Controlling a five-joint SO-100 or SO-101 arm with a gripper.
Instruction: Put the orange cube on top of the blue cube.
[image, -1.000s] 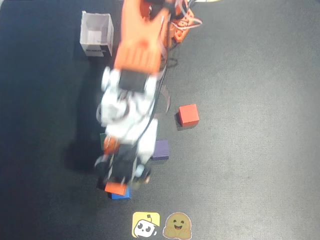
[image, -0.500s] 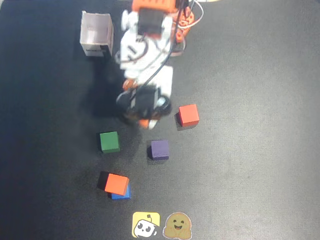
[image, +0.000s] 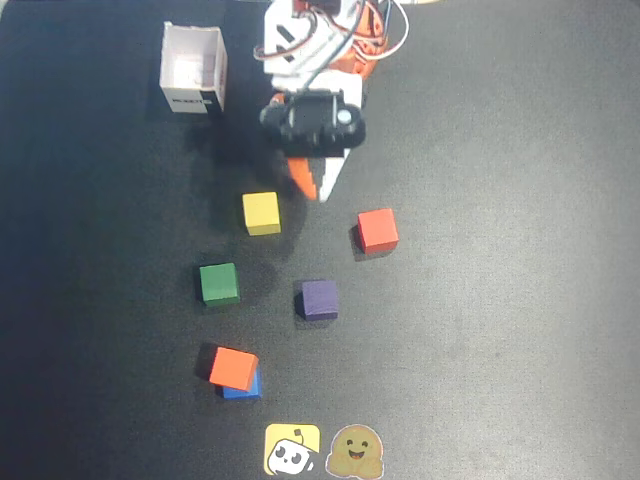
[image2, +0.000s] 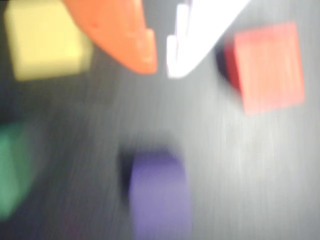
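The orange cube (image: 233, 366) rests tilted on top of the blue cube (image: 245, 389) at the lower left of the overhead view; only a blue edge shows beneath it. Both are out of the wrist view. My gripper (image: 317, 190) hangs far from them near the arm's base, between the yellow and red cubes. Its orange and white fingers stand almost together with nothing between them, as the blurred wrist view also shows (image2: 161, 68).
On the black mat lie a yellow cube (image: 261, 213), a red cube (image: 377, 229), a green cube (image: 218, 283) and a purple cube (image: 319, 299). A white open box (image: 193, 68) stands at the back left. Two stickers (image: 322, 451) sit at the front edge.
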